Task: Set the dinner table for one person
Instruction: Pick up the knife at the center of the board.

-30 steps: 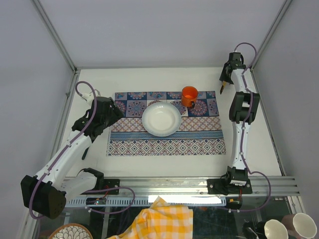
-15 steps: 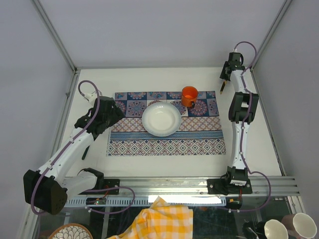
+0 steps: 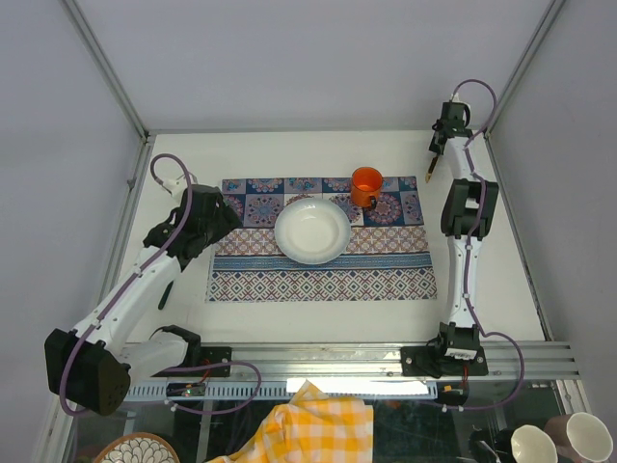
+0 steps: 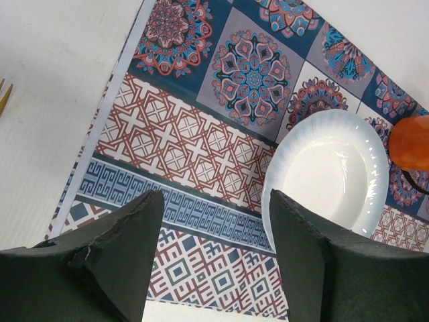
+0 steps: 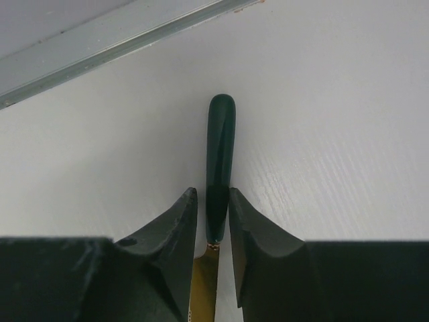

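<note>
On the white dinner table (image 3: pixel 492 289) lies a patterned placemat (image 3: pixel 318 280) (image 4: pixel 194 147). A white plate (image 3: pixel 312 231) (image 4: pixel 328 178) and an orange cup (image 3: pixel 366 185) (image 4: pixel 410 143) stand on it. A knife (image 3: pixel 428 170) (image 5: pixel 220 144) with a dark green handle and a gold blade lies flat at the far right corner. My right gripper (image 3: pixel 437 154) (image 5: pixel 213 201) straddles its handle near the blade. The jaws are narrow, the right finger touches the handle, and a sliver of gap shows on the left. My left gripper (image 3: pixel 214 230) (image 4: pixel 214 201) hangs open and empty over the mat's left part, beside the plate.
Gold fork tines (image 4: pixel 4 96) peek in on the bare table left of the mat. Aluminium rails (image 3: pixel 125 183) and grey walls edge the table. Below the front rail are a yellow checked cloth (image 3: pixel 313 424), mugs (image 3: pixel 535 446) and a patterned bowl (image 3: pixel 135 450).
My right gripper's jaws have narrowed around the knife handle. The left arm shifted slightly at first, then held still with its jaws unchanged.
</note>
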`<state>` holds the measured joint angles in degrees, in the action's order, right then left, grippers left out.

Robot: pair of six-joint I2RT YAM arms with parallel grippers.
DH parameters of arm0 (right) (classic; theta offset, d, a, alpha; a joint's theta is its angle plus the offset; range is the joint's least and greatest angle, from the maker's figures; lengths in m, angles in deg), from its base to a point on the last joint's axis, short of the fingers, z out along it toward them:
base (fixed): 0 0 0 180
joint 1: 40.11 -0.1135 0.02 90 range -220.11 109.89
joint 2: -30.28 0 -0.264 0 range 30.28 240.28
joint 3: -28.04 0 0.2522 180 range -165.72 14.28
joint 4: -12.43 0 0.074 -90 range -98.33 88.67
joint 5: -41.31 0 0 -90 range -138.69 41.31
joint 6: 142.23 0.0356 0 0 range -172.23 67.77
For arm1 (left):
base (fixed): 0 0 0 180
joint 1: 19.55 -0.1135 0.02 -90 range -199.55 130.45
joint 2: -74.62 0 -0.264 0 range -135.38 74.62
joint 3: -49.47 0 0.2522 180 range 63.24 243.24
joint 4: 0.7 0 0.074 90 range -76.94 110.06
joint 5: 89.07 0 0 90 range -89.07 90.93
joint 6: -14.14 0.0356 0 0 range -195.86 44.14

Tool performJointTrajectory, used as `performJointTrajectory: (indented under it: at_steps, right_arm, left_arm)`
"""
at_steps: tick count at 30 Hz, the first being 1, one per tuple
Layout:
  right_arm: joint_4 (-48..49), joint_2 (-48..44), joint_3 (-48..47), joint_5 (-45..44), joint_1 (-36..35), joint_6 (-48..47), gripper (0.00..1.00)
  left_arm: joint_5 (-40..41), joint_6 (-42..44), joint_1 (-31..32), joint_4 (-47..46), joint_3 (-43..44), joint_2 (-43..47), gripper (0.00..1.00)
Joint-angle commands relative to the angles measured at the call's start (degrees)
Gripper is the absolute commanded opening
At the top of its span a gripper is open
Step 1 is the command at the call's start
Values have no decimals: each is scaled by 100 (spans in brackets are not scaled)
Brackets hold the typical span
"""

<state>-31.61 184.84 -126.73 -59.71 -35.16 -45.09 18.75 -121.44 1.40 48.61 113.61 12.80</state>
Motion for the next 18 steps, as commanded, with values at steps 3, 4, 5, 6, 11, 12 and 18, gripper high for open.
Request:
performJointTrajectory:
  at_steps: [3,4,5,6,11,12,18]
  right_arm:
    - [-541,158,343,-115,-95,1,24]
    - [-562,123,364,-142,-99,-1,24]
    - [-566,99,385,-171,-102,5,23]
    - [-587,74,418,-200,-101,11,23]
    - [-675,39,505,-261,-103,8,11]
    - [-694,39,502,-263,-100,6,4]
    - [-584,-199,834,-266,-149,-10,0]
  left_arm:
    - [-142,-3,7,-229,323,52,66]
    - [-147,-3,8,-232,322,67,66]
    - [-155,-3,6,-233,318,85,66]
    - [-153,-3,10,-233,311,105,66]
    - [-156,-14,4,-233,285,203,66]
    - [-152,-5,3,-233,278,217,67]
    - [-165,-3,1,-233,257,214,67]
